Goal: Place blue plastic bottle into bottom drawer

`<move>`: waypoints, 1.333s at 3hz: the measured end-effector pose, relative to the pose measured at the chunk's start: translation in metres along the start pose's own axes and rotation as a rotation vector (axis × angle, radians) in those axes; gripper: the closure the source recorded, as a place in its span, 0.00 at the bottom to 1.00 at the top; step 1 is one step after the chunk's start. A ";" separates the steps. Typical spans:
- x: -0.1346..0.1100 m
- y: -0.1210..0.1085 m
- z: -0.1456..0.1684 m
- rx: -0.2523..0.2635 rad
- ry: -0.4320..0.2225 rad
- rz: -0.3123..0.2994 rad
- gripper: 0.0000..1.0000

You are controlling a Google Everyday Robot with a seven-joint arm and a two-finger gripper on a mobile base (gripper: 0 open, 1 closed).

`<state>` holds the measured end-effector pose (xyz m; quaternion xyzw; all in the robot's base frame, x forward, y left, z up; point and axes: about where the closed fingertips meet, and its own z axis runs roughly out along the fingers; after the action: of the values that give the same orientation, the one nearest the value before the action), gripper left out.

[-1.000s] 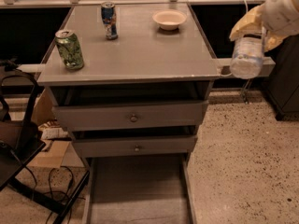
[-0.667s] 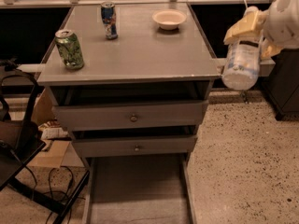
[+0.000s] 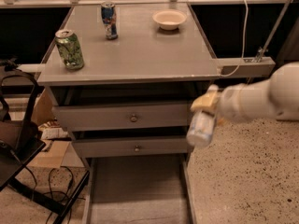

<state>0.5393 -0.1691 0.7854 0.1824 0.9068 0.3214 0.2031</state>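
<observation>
My gripper (image 3: 205, 113) comes in from the right on a white arm and is shut on the blue plastic bottle (image 3: 201, 127), a small clear bottle with a pale blue-white label. The bottle hangs downward in front of the cabinet's right edge, level with the two knobbed drawers. The bottom drawer (image 3: 138, 190) is pulled out below, wide and shallow with a flat grey floor. The bottle is above the drawer's right rail.
On the grey cabinet top (image 3: 140, 55) stand a green can (image 3: 69, 49), a blue can (image 3: 109, 20) and a white bowl (image 3: 169, 18). A black chair (image 3: 18, 143) and cables stand at the left. Speckled floor (image 3: 247, 176) lies at the right.
My gripper has moved down and to the left with the bottle, from beside the cabinet top's right edge to the level of the knobbed drawers.
</observation>
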 end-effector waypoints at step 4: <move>0.121 -0.136 0.220 -0.053 0.283 0.266 1.00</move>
<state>0.5159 -0.1005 0.5090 0.2482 0.8854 0.3914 0.0340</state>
